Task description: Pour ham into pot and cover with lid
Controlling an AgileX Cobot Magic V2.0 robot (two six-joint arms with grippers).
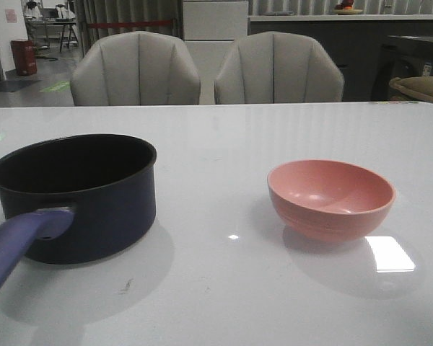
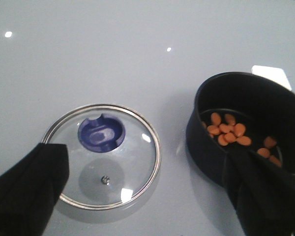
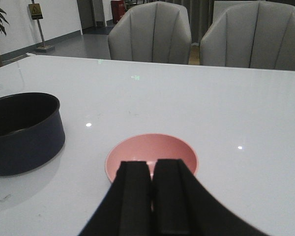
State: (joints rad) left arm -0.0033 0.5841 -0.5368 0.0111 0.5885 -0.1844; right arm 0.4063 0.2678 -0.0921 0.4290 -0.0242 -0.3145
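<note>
Ham [image 2: 229, 132], small glossy orange chunks, lies inside the straight-walled navy pot [image 1: 86, 198] on the glossy white bench [image 1: 224, 288]. Beside the pot lies the round glass lid [image 2: 104, 156], steel-rimmed, under the left gripper [image 2: 152, 196], spread wide. A smooth pink bowl [image 1: 331, 197] sits well apart, out in front of the right gripper [image 3: 151, 196], pressed together.

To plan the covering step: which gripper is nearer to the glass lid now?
Left. The left gripper hangs open right above the lid, one finger over its rim. The right gripper, nearly closed, points toward the pink bowl, with no lid in its view.
</note>
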